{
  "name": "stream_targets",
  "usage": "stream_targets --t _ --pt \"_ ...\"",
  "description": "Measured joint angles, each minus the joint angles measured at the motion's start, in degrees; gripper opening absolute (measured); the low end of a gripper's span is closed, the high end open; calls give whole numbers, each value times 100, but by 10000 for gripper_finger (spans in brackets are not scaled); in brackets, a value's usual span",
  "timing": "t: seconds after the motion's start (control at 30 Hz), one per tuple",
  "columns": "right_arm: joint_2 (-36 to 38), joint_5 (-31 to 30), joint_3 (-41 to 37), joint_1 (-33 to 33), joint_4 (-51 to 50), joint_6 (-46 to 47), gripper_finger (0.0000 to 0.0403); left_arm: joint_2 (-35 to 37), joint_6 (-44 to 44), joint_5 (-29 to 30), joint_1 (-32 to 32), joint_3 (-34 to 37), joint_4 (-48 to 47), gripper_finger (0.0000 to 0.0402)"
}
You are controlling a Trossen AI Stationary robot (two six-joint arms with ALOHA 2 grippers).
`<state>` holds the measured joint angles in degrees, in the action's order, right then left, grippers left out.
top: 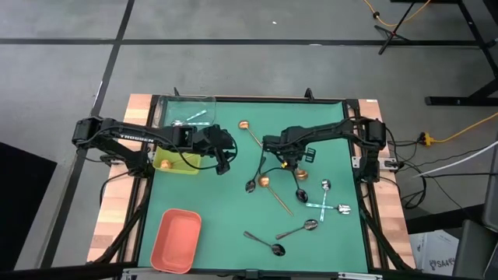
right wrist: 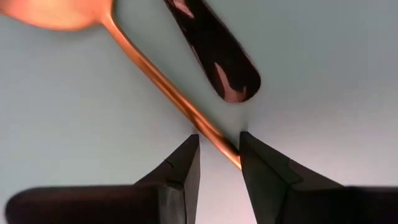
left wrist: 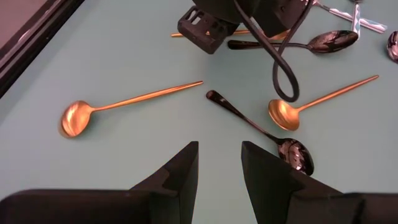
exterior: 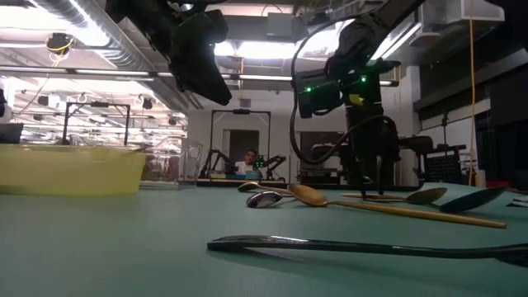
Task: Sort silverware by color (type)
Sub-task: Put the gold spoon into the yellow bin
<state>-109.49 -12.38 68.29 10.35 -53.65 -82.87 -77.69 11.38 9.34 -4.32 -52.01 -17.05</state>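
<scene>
**Count on the table: spoons by finish, trays by colour**

Copper spoons (top: 264, 180): four, three on the green mat and one in the yellow-green tray. Dark spoons (top: 276, 249): three for certain, also on the mat. One more spoon (top: 309, 225) of uncertain finish, dark or silver. Silver spoons (top: 325, 185): two crossed on the mat, plus what look like two more inside the clear tray (top: 208, 101), though the number there is hard to tell. Trays: three in all, namely one clear, one yellow-green tray (top: 187, 170) and one salmon-orange tray (top: 176, 239). Robot arms: two.

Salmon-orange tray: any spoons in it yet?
No, the salmon-orange tray shows only its bare inside in the high view, with no spoon in it.
</scene>
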Motion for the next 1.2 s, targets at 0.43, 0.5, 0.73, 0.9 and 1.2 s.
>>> stream_targets --t 0.43,0.5,0.73,0.9,1.2 --pt "0 -4 0 184 -60 670 56 0 -425 2 0 2 5 116" --pt "0 10 0 241 -87 891 33 0 -424 7 0 2 6 116" --pt "9 45 9 420 -215 1498 11 0 -409 7 0 2 5 116" --pt "7 126 7 636 -212 2299 13 0 -409 7 0 2 5 116" --pt "20 524 13 893 -222 4409 12 0 -448 33 0 2 5 116"
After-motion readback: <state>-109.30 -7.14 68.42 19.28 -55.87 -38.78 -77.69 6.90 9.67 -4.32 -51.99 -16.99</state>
